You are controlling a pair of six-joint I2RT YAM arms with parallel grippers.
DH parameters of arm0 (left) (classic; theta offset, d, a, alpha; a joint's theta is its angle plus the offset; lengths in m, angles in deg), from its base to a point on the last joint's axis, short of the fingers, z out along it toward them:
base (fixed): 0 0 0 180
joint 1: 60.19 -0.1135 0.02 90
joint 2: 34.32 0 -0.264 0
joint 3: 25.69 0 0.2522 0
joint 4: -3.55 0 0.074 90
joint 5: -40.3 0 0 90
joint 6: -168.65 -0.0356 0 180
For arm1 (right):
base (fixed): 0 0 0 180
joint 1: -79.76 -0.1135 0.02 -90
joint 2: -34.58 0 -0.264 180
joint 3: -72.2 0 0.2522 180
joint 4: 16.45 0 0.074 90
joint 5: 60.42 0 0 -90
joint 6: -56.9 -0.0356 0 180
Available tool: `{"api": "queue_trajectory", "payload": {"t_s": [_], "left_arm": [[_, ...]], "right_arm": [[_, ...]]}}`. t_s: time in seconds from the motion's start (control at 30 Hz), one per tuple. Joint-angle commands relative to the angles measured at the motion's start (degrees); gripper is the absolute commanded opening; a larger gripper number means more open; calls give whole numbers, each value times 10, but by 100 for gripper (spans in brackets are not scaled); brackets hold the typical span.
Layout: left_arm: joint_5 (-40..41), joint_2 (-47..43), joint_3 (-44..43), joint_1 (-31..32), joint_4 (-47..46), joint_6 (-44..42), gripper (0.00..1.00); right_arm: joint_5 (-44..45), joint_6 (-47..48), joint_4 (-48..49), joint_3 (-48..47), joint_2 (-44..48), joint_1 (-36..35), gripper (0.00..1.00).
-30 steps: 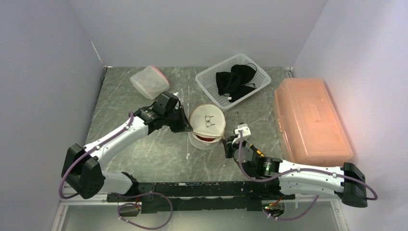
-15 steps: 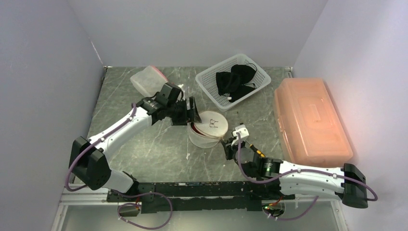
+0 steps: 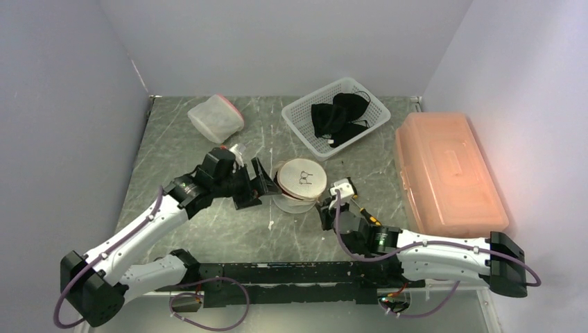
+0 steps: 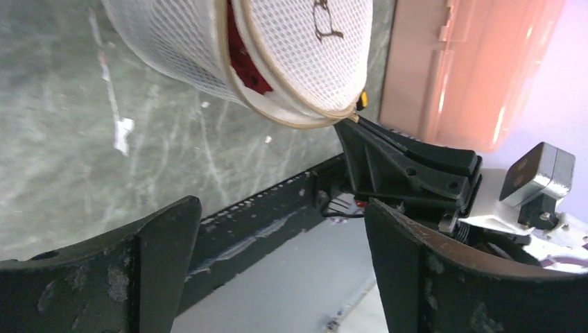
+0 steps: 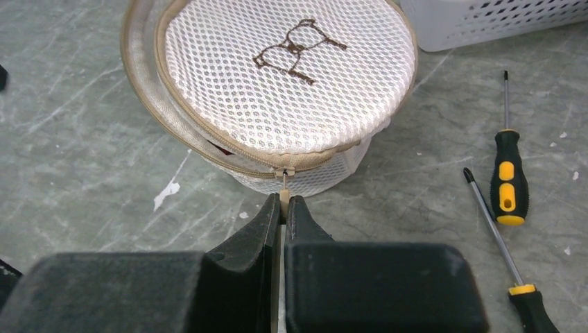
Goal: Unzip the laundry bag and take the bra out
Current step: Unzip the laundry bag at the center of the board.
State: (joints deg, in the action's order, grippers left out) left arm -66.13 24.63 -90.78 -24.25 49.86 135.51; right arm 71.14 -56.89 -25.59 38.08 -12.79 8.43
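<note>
**Task item.** 1 laundry bag (image 3: 299, 182) stands at the centre of the top view on the grey, marble-veined table (image 3: 229, 222). It is a short, round drum of white honeycomb mesh with tan zip tape around the lid and a brown outline figure printed on top. The lid is parted along the left side. Red fabric (image 4: 239, 55) shows inside through the gap, in the left wrist view.

**Tools.** The right gripper (image 5: 283, 205) is pinched tight on the small metal zipper pull (image 5: 283, 182) at the bag's near edge. The left gripper (image 3: 262, 182) stands spread wide and holds nothing, just left of the bag. Its black pads are scuffed.

**Other items.**
- 1 white slotted plastic basket (image 3: 298, 125), upper centre, holds black garments (image 3: 336, 118). Their number cannot be told.
- 1 translucent orange plastic box (image 3: 444, 173) with a moulded lid lies along the right.
- 1 further white mesh pouch (image 3: 215, 118), pink at 1 edge, lies upper left.
- 2 screwdrivers appear at the right of the right wrist view: a short one (image 5: 509, 180) with a black and yellow handle and a longer one (image 5: 496, 239) with a thin steel shaft.
</note>
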Motion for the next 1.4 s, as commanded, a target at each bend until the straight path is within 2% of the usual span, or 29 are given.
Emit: {"api": "queue_trajectory", "payload": {"t_s": [0.0, 0.13, 0.37, 0.47, 0.63, 0.77, 0.9, 1.03, 1.07, 1.37], "left_arm": [[-3, 11, 19, 42, -83, 108, 94], [21, 86, -16, 70, -97, 116, 94], [36, 192, -104, 71, -82, 94, 94], [40, 217, -119, 71, -75, 89, 89], [52, 239, -121, 69, -75, 85, 76], [59, 241, -122, 64, -73, 78, 60], [62, 241, -119, 56, -69, 69, 39], [58, 243, -110, 41, -69, 65, 10], [54, 245, -107, 37, -70, 66, 5], [50, 260, -99, 29, -70, 67, 3]], "right_arm": [[-9, -13, 13, -45, -13, 2, 0], [-24, -12, 9, -64, -28, 3, 0], [-72, -7, -31, -113, -52, 3, 0], [-84, -14, -42, -121, -50, 3, 0], [-100, -45, -96, -163, -67, 8, 0], [-106, -64, -148, -203, -97, 9, 0], [-101, -90, -182, -224, -117, 15, 0], [-95, -113, -217, -245, -130, 24, 0], [-94, -115, -223, -249, -133, 25, 0], [-95, -131, -235, -235, -130, 36, 0]]}}
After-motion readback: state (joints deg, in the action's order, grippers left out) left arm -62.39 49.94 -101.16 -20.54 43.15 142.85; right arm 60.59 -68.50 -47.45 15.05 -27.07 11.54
